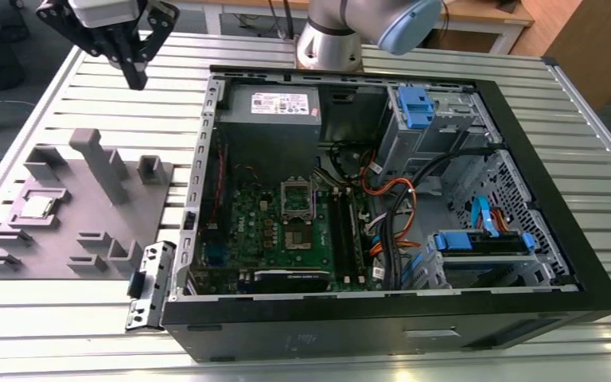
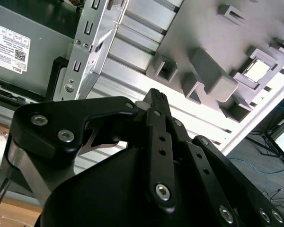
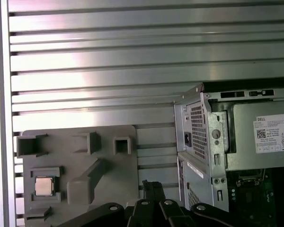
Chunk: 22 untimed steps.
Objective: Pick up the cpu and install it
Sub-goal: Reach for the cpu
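The cpu (image 1: 37,207) is a small silver square lying flat in a recess of the grey plastic tray (image 1: 149,219), which sits on the slatted table at the exterior view's left. Both wrist views show the cpu (image 2: 256,70) (image 3: 44,186) in the tray (image 2: 194,28) (image 3: 124,182). My gripper (image 1: 136,79) hangs high over the table, beyond the tray's far end and well apart from the cpu. It is shut with nothing in it (image 2: 155,97) (image 3: 149,185). The metal-framed socket (image 1: 297,199) sits on the green motherboard (image 1: 252,231) inside the open computer case.
The open case (image 1: 391,318) has tall black walls. Inside are a grey power supply (image 1: 274,103), blue drive bays (image 1: 412,103) and orange and black cables (image 1: 391,207). A metal bracket (image 1: 149,286) lies by the case's near corner. The arm's base (image 1: 332,40) stands behind the case.
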Motion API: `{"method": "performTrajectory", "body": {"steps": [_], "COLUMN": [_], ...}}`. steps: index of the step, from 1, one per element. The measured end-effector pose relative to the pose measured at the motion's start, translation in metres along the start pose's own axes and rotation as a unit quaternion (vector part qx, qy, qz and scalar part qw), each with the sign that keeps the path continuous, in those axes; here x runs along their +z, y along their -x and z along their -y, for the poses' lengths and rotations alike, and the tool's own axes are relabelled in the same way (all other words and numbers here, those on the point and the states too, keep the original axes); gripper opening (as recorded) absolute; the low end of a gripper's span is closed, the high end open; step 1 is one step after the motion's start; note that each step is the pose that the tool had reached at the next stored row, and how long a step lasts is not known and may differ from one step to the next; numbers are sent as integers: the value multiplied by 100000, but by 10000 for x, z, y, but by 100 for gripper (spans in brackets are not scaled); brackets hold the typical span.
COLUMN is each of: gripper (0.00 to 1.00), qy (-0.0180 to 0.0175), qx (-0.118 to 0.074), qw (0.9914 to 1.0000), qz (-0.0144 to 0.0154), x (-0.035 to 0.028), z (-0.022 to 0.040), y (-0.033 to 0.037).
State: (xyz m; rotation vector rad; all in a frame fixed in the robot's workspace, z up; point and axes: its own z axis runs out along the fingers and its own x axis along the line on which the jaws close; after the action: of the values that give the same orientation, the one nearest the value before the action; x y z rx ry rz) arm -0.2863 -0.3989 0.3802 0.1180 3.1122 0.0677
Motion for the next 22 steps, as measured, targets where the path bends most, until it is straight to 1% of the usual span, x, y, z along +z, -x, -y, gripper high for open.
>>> {"method": "performTrajectory", "body": {"steps": [7,15,17,22], "gripper": [11,11,11,11], "qy": [0,-1,-1,-1], "qx": [-1,-2,2,-1], "qw": [100000,100000,100000,100000], "qz": [2,2,-2,-1], "x": [32,67,69,69], "z": [14,32,34,34], "y": [-169,-382,-408,-414]}}
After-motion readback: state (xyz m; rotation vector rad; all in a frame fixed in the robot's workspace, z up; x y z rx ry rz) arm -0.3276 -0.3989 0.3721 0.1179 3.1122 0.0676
